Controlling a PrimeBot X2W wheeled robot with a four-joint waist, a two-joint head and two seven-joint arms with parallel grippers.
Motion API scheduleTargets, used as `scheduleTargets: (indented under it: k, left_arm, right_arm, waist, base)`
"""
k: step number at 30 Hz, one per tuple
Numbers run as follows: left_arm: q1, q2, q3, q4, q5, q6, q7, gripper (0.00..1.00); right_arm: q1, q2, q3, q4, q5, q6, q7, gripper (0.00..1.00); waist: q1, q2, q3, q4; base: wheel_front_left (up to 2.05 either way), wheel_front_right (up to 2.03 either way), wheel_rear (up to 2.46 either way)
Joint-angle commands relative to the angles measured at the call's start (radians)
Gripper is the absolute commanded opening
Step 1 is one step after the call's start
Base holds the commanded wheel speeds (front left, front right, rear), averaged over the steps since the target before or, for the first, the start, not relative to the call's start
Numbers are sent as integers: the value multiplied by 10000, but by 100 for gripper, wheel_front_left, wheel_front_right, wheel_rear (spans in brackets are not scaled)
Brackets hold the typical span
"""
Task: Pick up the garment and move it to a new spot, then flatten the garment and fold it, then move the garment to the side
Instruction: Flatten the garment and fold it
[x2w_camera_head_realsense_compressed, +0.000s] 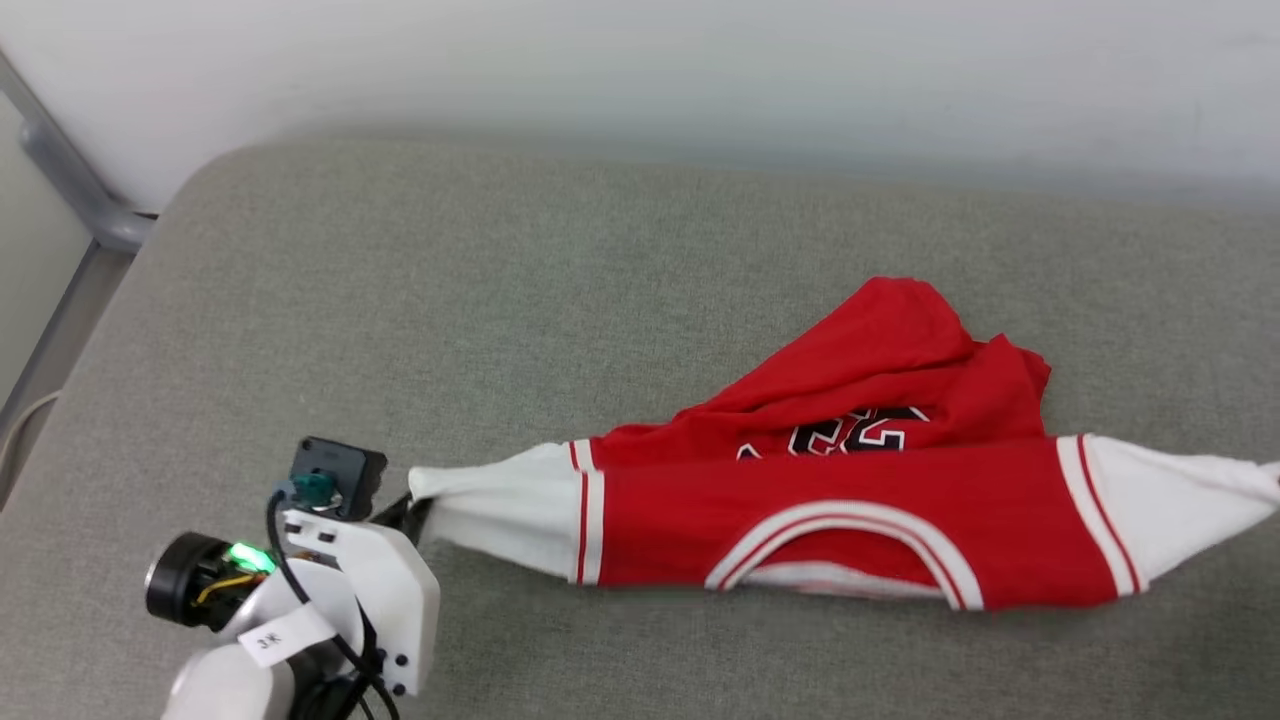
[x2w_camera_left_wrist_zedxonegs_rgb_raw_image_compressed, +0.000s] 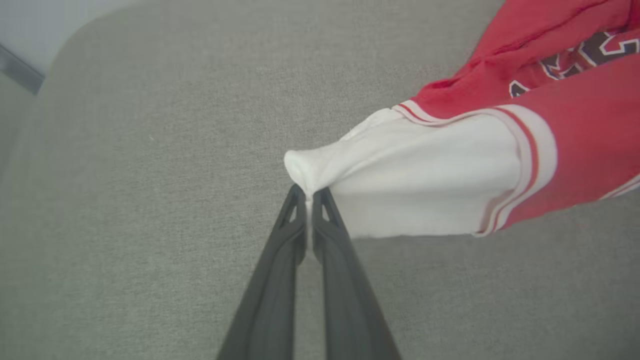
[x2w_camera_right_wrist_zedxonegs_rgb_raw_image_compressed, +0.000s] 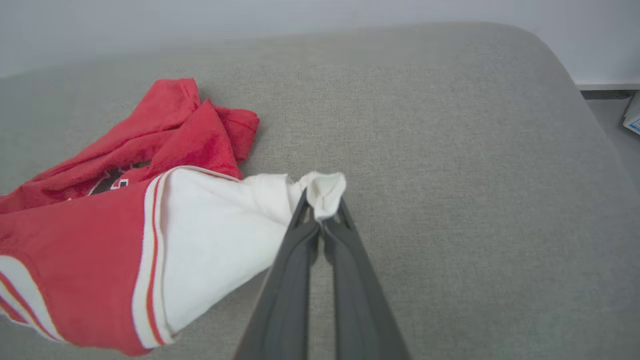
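The garment (x2w_camera_head_realsense_compressed: 840, 500), a red jersey T-shirt with white sleeves and striped trim, is stretched sideways above the grey cushion. Its lower half trails back onto the cushion, with black-and-white lettering partly showing. My left gripper (x2w_camera_head_realsense_compressed: 412, 512) is shut on the tip of one white sleeve (x2w_camera_left_wrist_zedxonegs_rgb_raw_image_compressed: 400, 170), pinched between the dark fingers (x2w_camera_left_wrist_zedxonegs_rgb_raw_image_compressed: 285, 240). My right gripper (x2w_camera_right_wrist_zedxonegs_rgb_raw_image_compressed: 321, 210) is shut on the tip of the other white sleeve (x2w_camera_right_wrist_zedxonegs_rgb_raw_image_compressed: 225, 235), whose end bunches above the fingertips. The garment's red body (x2w_camera_right_wrist_zedxonegs_rgb_raw_image_compressed: 75, 250) hangs between the two grips.
A broad grey upholstered cushion (x2w_camera_head_realsense_compressed: 500, 300) lies under everything, with a pale wall behind it. A grey metal frame (x2w_camera_head_realsense_compressed: 70, 180) stands at the far left. The cushion's rounded corner (x2w_camera_right_wrist_zedxonegs_rgb_raw_image_compressed: 560, 60) and floor beyond show in the right wrist view.
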Motion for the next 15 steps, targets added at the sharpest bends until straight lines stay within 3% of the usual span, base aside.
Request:
scheduleTargets:
  k: [1, 15]
  left_arm:
    - [-85, 126, 88, -250, 64, 31, 2, 0]
    - [-2082, 968, 671, -2582, 149, -403, -195, 0]
  right_arm:
    - [-242, -15, -152, -38, 262, -11, -22, 0]
    - [-2495, -1645, -245, -465, 1026, -13, -230, 0]
  waist:
    - [0, 0, -225, -48]
    - [0, 0, -798, -232]
  base:
    - [0, 0, 0]
    - [0, 0, 0]
